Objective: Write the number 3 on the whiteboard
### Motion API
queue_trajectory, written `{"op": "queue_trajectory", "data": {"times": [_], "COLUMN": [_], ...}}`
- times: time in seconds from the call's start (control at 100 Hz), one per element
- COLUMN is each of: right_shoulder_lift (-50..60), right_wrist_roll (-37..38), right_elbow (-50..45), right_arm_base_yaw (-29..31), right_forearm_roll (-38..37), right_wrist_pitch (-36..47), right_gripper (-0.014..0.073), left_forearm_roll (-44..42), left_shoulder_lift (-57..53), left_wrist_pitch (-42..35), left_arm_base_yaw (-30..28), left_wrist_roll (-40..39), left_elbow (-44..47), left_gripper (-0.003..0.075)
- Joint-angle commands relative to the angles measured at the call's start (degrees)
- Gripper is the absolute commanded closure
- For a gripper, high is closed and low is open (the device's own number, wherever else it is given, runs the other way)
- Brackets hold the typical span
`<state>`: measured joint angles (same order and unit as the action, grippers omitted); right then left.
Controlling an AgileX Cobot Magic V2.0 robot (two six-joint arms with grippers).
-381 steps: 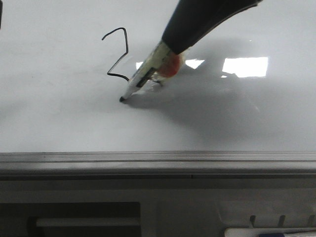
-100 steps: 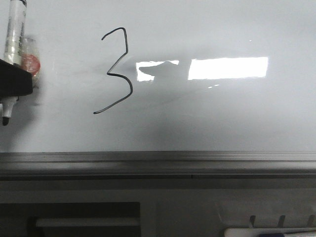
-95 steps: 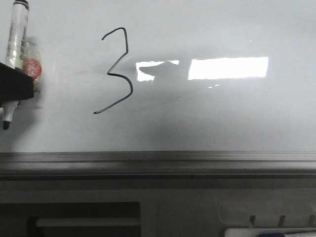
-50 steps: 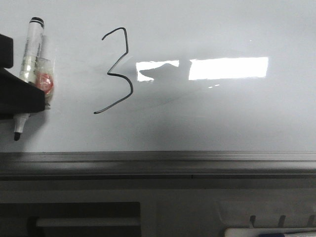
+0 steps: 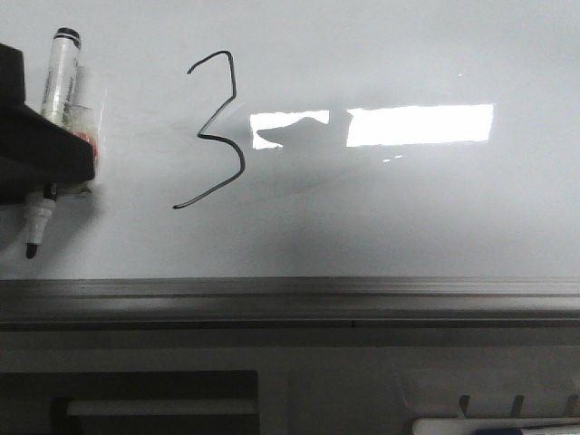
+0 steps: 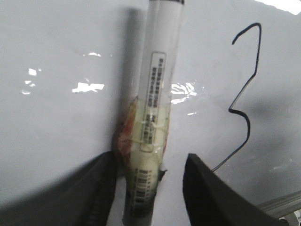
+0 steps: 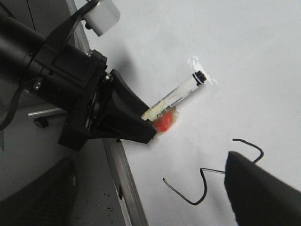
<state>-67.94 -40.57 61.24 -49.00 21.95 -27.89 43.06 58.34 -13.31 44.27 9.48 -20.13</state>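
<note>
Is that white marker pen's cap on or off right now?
Off: the white marker pen between the left gripper's open fingers shows its bare black tip on the glossy whiteboard.

a hand-drawn black number 3 on the whiteboard, left of centre in the front view, angular, its lower tail ending at lower left. same digit at the right edge of the left wrist view and lying sideways near the bottom of the right wrist view. on the marker pen, centre of the left wrist view: a small printed label and a barcode lower down, print too blurred to read.
</note>
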Motion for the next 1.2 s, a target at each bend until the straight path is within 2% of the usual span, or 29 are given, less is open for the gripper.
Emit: {"op": "queue_trajectory", "data": {"times": [0.0, 0.22, 0.29, 0.36, 0.4, 0.46, 0.53, 0.66, 0.86, 1.0, 1.19], "right_shoulder_lift": [1.6, 1.6, 2.01, 2.56, 3.16, 3.98, 5.2, 8.16, 17.44, 27.79, 43.93], "right_wrist_roll": [0.09, 0.09, 0.36, 0.52, 0.52, 0.52, 0.52, 0.52, 0.52, 0.52, 0.52], "right_elbow": [1.45, 1.45, 1.45, 1.45, 1.32, 1.32, 1.32, 0.61, -8.78, -18.9, -33.37], "right_arm_base_yaw": [0.29, 0.29, 0.29, 0.29, 0.29, 0.29, 0.29, 0.29, 0.29, 0.29, 0.29], "right_forearm_roll": [0.45, 0.45, 0.45, 0.45, 0.33, 0.2, 0.09, 0.09, 0.09, 0.09, 0.98], "right_wrist_pitch": [2.89, 2.98, 2.05, 1.42, 1.18, 1.03, 0.8, 0.87, 8.05, 15.52, 28.35], "right_gripper": [0.0032, 0.0034, 0.01, 0.03, 0.0487, 0.0661, 0.0646, 0.0643, 0.0643, 0.0642, 0.0643], "left_forearm_roll": [0.13, 0.13, -0.44, -0.73, -0.73, -0.6, -0.6, -0.71, -3.39, -8.03, -15.34], "left_shoulder_lift": [-0.46, -1.76, -3.35, -5.22, -6.76, -9.12, -11.75, -16.08, -21.99, -25.93, -29.86], "left_wrist_pitch": [-4.65, -4.65, -4.49, -4.19, -3.94, -3.94, -3.73, -0.75, 1.77, 2.13, 6.68], "left_arm_base_yaw": [-0.01, -0.01, -0.01, -0.01, -0.01, -0.01, -0.01, -0.01, -0.01, -0.01, -0.01], "left_wrist_roll": [-0.4, -0.4, -0.29, 1.2, 2.11, 2.68, 2.93, 7.27, 14.13, 14.4, 14.4], "left_elbow": [-1.66, -1.66, -1.66, -1.66, -1.66, -1.66, -1.55, -1.42, -1.42, -1.42, -1.31], "left_gripper": [0.0344, 0.0345, 0.0345, 0.0346, 0.0356, 0.0402, 0.0504, 0.0741, 0.0741, 0.0741, 0.0741]}}
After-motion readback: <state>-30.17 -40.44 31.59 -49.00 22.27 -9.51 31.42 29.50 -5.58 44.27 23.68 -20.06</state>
